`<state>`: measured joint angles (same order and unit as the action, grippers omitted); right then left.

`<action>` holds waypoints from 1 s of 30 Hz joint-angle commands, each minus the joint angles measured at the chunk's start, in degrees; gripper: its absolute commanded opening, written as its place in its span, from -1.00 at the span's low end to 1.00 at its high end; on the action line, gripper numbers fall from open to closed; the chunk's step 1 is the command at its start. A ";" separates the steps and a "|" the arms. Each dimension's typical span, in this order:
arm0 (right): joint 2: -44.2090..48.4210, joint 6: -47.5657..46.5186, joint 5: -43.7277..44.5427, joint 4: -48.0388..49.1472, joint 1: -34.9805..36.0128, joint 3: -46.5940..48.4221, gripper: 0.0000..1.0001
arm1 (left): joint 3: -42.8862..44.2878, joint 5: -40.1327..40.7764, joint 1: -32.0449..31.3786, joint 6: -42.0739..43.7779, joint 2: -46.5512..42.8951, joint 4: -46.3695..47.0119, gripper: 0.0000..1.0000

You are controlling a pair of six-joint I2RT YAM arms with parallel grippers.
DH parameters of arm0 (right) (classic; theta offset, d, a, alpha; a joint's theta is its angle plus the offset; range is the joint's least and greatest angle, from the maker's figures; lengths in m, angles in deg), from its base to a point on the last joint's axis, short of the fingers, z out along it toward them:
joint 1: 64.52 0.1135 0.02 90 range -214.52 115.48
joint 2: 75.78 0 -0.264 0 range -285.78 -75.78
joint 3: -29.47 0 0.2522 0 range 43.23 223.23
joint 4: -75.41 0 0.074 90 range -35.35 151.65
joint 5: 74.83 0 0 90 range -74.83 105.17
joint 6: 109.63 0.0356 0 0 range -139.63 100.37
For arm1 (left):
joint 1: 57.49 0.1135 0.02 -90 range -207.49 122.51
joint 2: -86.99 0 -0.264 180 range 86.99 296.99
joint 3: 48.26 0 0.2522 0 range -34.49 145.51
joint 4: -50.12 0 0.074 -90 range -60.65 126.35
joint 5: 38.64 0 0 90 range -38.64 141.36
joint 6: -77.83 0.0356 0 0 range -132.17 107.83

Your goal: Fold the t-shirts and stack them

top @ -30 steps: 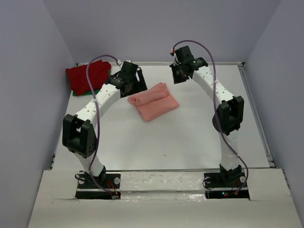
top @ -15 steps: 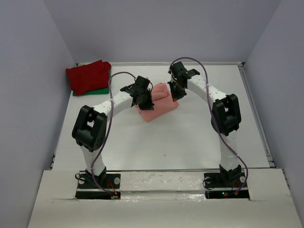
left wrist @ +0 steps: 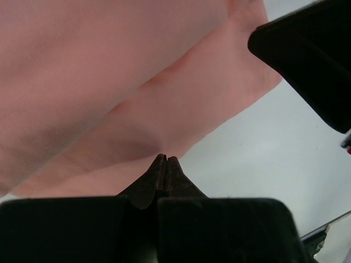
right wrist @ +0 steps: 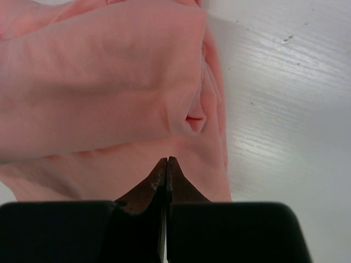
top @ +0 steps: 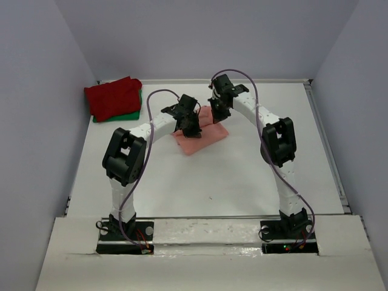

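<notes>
salmon-pink t-shirt (top: 205,134): folded, middle of surface (top: 242,176), right of far-left stack (top: 112,97) | left tool (left wrist: 165,160), right tool (right wrist: 166,160): closed over its middle — grip on cloth unclear | risk: shallow pinch slips on lift — fold opens

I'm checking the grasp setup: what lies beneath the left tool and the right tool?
The folded salmon-pink t-shirt lies beneath the left tool and the right tool, both shut over its middle. The top view shows this.

two white arms (top: 151,125) with black joints (top: 124,156), looping purple cables (top: 156,91), black jaws.
</notes>
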<state>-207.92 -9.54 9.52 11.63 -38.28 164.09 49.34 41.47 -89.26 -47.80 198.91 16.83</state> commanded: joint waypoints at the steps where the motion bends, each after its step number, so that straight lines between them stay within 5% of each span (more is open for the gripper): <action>1: -2.86 -1.03 -2.26 0.01 0.22 5.08 -1.00 | 2.83 1.36 0.04 0.74 -0.12 -1.21 -1.00; 30: -1.64 0.20 -2.52 5.90 0.74 -8.88 -1.00 | -2.71 13.76 4.26 0.92 4.18 -0.95 -1.00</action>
<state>-210.85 -9.30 6.28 19.46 -38.21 157.77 48.33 52.55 -85.50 -47.56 201.77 16.08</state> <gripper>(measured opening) 0.011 0.011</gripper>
